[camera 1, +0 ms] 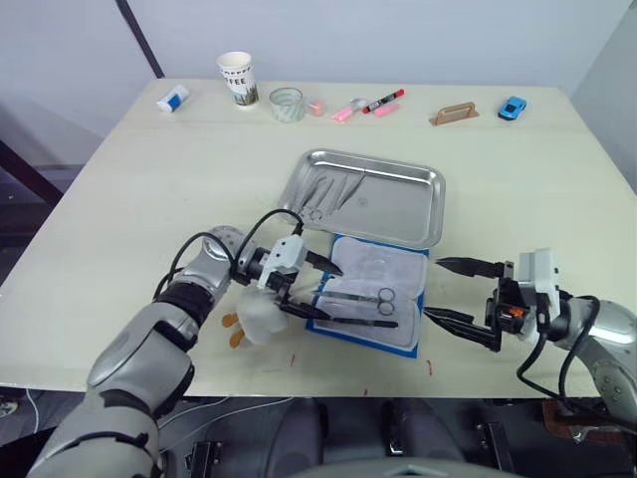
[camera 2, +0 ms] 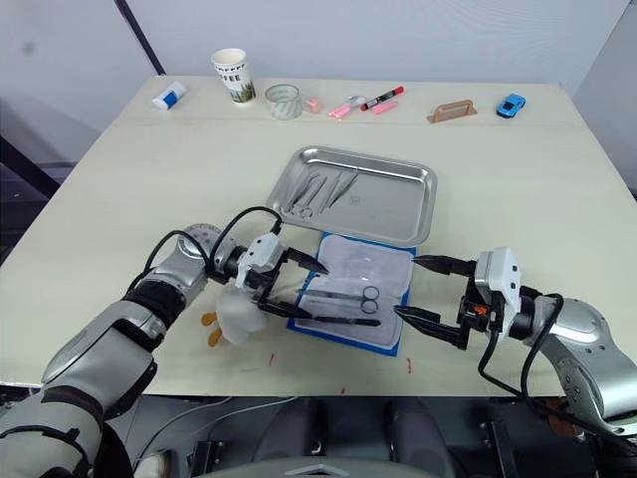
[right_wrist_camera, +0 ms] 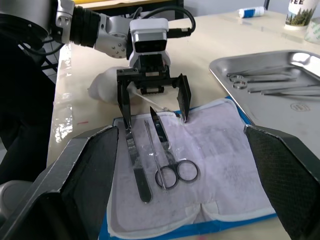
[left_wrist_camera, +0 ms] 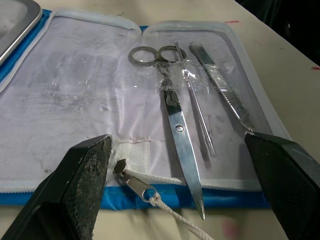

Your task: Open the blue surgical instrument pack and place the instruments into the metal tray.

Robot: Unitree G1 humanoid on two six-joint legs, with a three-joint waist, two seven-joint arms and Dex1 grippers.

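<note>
Left gripper [camera 1: 312, 287]: spread, poised over the pack's left edge.
Right gripper [camera 1: 445, 293]: spread, at 3 o'clock of pack.
Blue surgical instrument pack [camera 1: 396, 275]: open flat, at 6 o'clock of metal tray [camera 1: 408, 212].
Scissors [left_wrist_camera: 176, 123]: strapped; pinch mid-shank and slide them out along their length.

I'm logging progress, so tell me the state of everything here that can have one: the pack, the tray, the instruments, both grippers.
blue surgical instrument pack: unzipped, lying open flat, lining up.
metal tray: upright, holding a few instruments at its left end.
instruments in the tray: lying flat.
scissors: closed, lying on the pack lining.
scalpel handle and thin probe: on the lining beside the scissors.
left gripper: open, at the pack's left edge.
right gripper: open, empty, right of the pack.
</note>
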